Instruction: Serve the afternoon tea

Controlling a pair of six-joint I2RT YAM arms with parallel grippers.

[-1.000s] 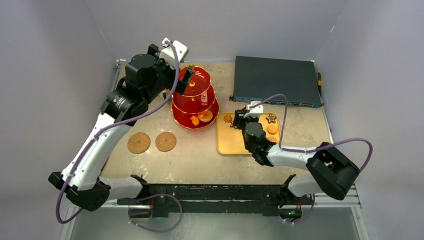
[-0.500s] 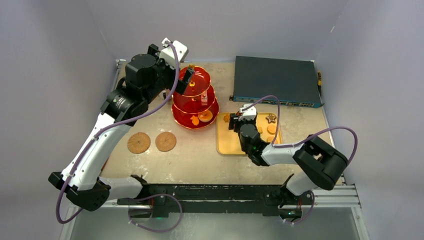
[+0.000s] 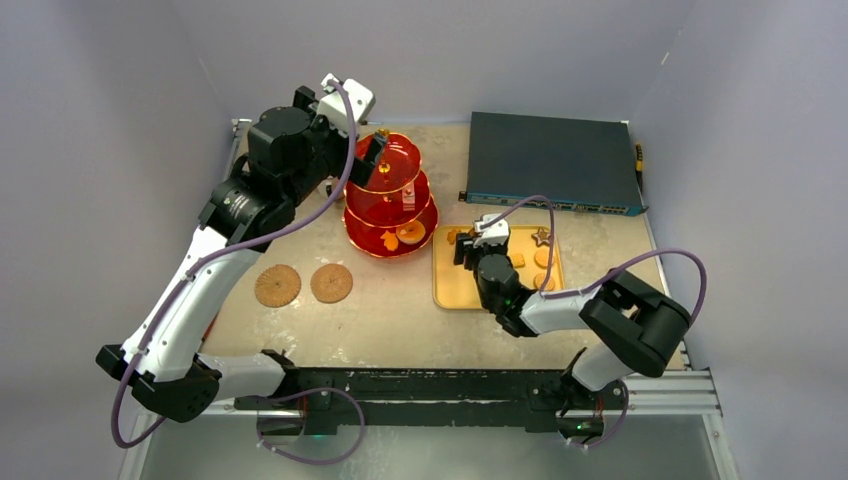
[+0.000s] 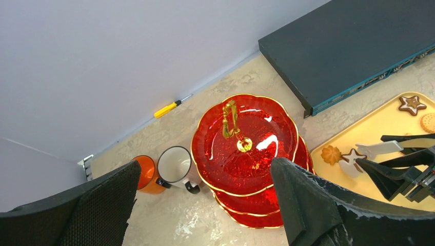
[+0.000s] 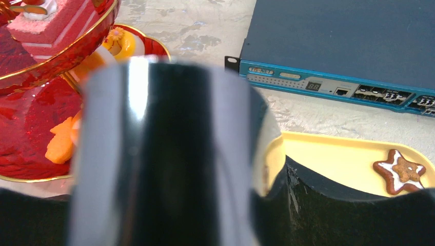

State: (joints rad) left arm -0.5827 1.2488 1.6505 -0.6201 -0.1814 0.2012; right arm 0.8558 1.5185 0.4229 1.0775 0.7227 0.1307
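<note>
Three pastries up on the stand [image 3: 390,200], so roughly partway through. On the bottom tier, an orange piece [image 3: 390,240] and a ring pastry [image 3: 410,233]. On a tier above, a pink cake slice [image 5: 48,23]. Top tier bare around the gold handle [image 4: 231,120]. To go, most likely: the cookies on the tray [image 3: 450,290] right of the stand, namely a leaf [image 4: 331,154], a white star [image 4: 350,163], a brown star [image 4: 411,104] and some round ones [image 3: 545,257]. Orange mug [image 4: 146,174] and white mug [image 4: 174,164] side by side, far left behind the stand, probably not yet served; white one empty. Left gripper [image 4: 203,171] spread wide, hanging over the top tier. Right gripper [image 4: 360,156] at the tray's far left corner, jaws parted, tips at the white star, nothing visibly pinched. Two brown discs [image 3: 278,285] near left on the table.
</note>
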